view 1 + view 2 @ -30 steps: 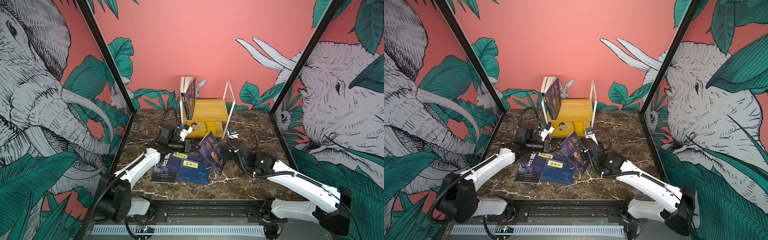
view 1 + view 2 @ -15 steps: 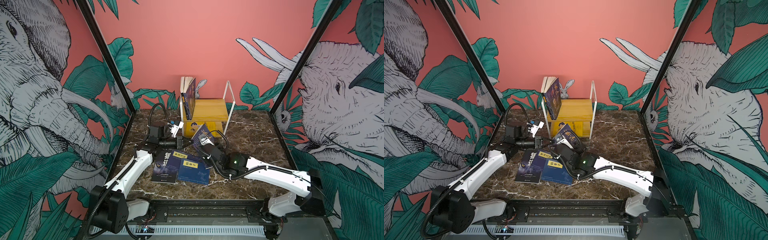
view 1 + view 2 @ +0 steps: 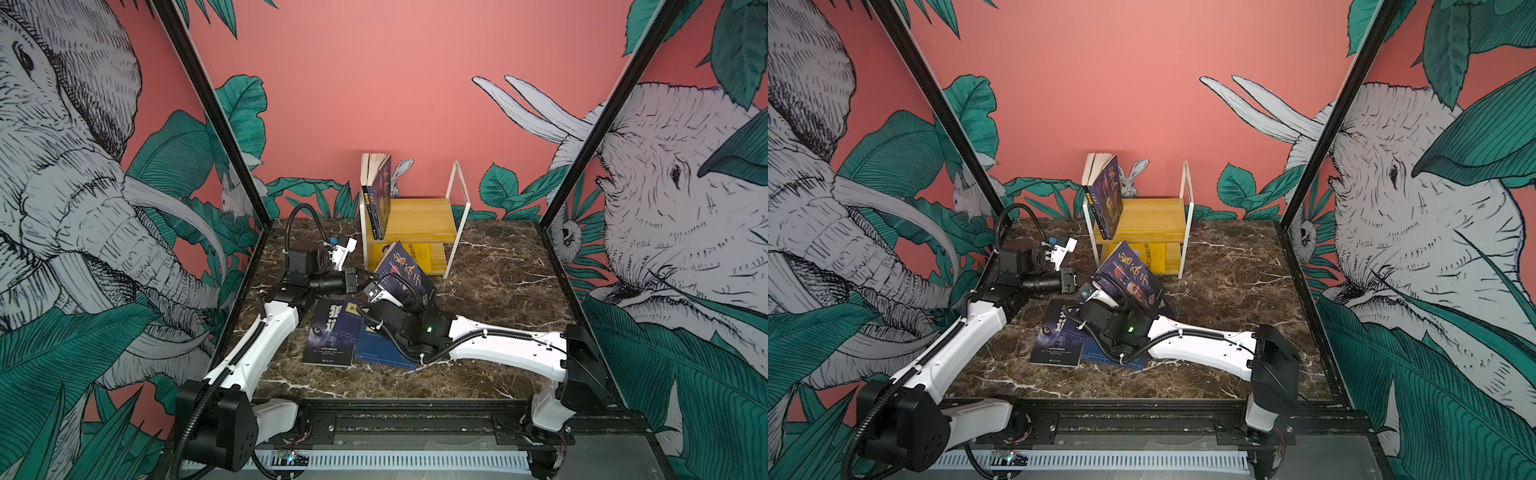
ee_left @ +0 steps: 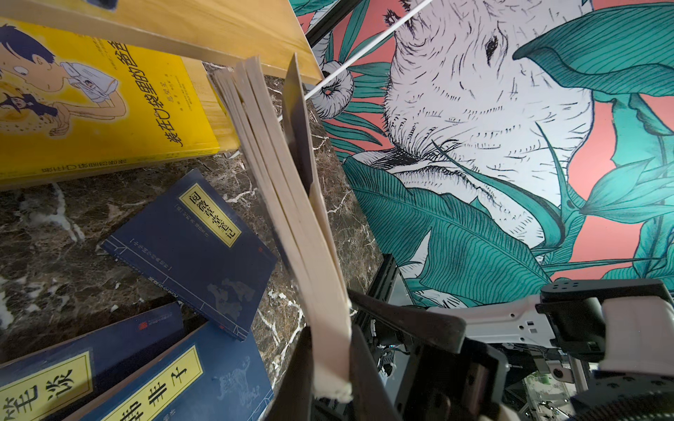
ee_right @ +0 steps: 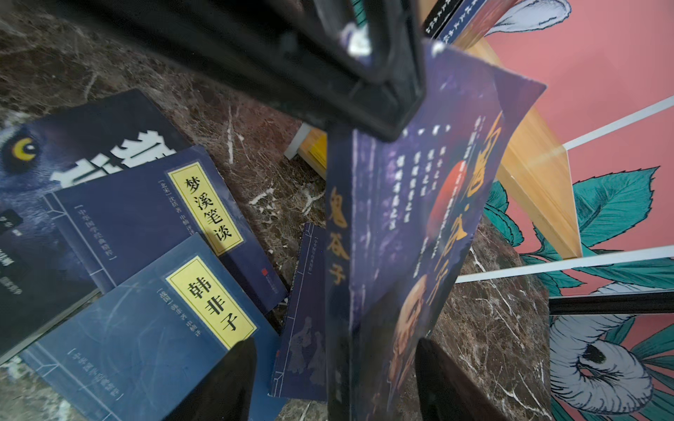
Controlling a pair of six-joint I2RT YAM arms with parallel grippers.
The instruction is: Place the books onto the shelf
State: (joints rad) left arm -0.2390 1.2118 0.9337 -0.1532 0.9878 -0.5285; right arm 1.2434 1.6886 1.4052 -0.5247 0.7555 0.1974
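- Right hand [image 5: 333, 346]: fingers wide apart, straddling the spine of the purple book [image 3: 405, 272]; contact cannot be confirmed.
- Left hand [image 4: 330, 339]: clamped on the book's page edge.
- The purple book is raised off the table [image 3: 498, 299], cover facing front, long axis slanted, just before the shelf [image 3: 419, 216].

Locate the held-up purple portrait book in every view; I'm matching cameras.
Both top views: purple portrait book, centre, tilted, just before the shelf.
Left wrist: mid-frame, its page edges only.
Right wrist: mid-frame, its cover and spine.
Shared landmark: the shelf's wooden boards.
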